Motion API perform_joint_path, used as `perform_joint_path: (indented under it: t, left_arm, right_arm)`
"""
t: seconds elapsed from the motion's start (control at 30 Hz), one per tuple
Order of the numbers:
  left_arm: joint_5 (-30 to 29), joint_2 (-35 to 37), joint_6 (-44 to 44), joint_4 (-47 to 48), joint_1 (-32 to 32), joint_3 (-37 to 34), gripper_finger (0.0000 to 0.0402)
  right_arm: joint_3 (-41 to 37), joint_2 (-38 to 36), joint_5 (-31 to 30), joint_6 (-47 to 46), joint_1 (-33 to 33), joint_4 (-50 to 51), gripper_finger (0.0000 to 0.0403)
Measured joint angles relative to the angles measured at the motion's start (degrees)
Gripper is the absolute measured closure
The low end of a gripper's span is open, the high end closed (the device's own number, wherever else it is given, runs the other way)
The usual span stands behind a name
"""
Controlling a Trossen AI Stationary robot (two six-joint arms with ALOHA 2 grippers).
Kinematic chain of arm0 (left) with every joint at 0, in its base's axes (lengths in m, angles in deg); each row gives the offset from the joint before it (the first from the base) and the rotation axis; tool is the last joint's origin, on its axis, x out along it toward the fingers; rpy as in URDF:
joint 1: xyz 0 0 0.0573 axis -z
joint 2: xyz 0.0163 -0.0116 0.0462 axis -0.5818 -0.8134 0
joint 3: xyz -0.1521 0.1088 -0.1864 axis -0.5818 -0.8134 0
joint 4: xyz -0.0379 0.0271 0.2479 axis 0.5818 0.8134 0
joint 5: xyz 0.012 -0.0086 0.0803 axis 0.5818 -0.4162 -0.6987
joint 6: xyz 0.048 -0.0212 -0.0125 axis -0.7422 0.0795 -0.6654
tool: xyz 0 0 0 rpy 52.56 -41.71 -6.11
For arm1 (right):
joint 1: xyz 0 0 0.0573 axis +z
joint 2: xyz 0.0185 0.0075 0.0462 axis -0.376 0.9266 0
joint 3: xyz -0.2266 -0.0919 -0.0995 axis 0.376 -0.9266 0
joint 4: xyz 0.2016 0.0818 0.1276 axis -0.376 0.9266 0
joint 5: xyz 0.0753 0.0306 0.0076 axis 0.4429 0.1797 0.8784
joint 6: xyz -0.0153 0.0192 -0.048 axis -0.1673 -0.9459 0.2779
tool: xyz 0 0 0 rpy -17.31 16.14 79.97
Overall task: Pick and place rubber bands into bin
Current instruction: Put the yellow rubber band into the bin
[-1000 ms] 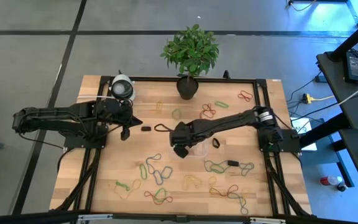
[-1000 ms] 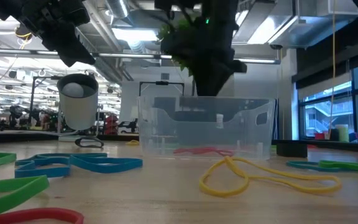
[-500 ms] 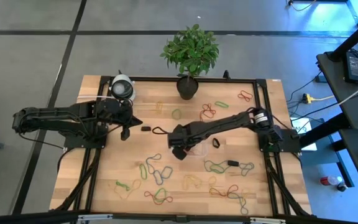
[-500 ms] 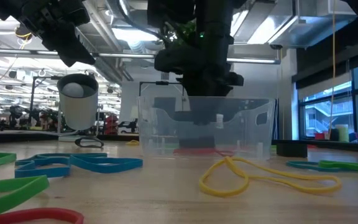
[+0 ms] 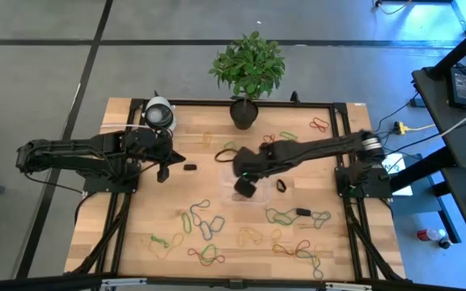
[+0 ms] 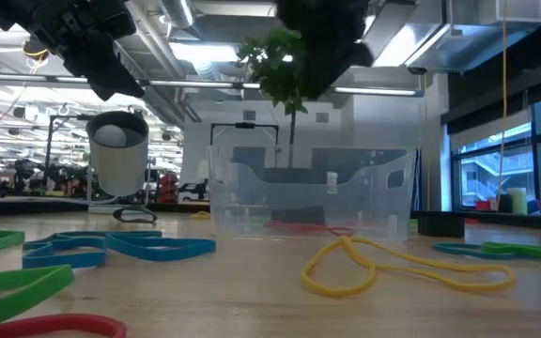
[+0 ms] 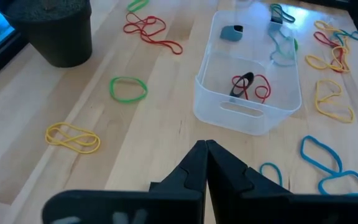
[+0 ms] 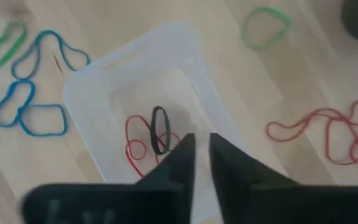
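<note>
Two bands, one red [image 7: 257,87] and one black [image 7: 242,84], lie in the bin [image 7: 248,117] mid-counter. Right gripper [image 8: 201,163] hangs above it, fingers a narrow slit apart, empty. Drop looks done; next, reach for a loose band, e.g. green [image 7: 128,89]. Left gripper [image 7: 205,163] waits, fingers closed. Bin barely discernible from overhead.

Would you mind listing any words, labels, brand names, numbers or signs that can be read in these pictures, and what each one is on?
None can be read.
Clear bin: no label shows.
Dark plant pot: plain, no print.
White cylinder on the table: no readable marking.
Dark device on the side desk: marks too small to read.
Room behind the table in the low view: any signs are too small and blurred.
</note>
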Motion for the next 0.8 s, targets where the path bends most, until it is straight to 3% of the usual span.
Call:
perform_joint_path:
  t: [0.1, 0.47, 0.63, 0.8]
  left_arm:
    - [0.00, -0.02, 0.11, 0.08, 0.09, 0.00, 0.0399]
    - [-8.00, -4.14, 0.64, 1.42, 7.57, 4.73, 0.0399]
    - [-12.74, -10.75, 4.49, 6.22, 12.00, 10.88, 0.0400]
    - [-14.99, -19.61, 11.67, 14.40, 17.67, 19.40, 0.0399]
  right_arm:
    - [-8.78, -7.46, 0.02, -0.93, 0.06, -3.85, 0.0395]
    - [-48.28, -42.86, -4.00, -11.12, 3.90, -25.80, 0.0396]
    - [-60.55, -56.19, -4.29, -10.93, 4.41, -31.22, 0.0399]
    - [-67.90, -64.89, -4.35, -8.50, 3.79, -33.85, 0.0396]
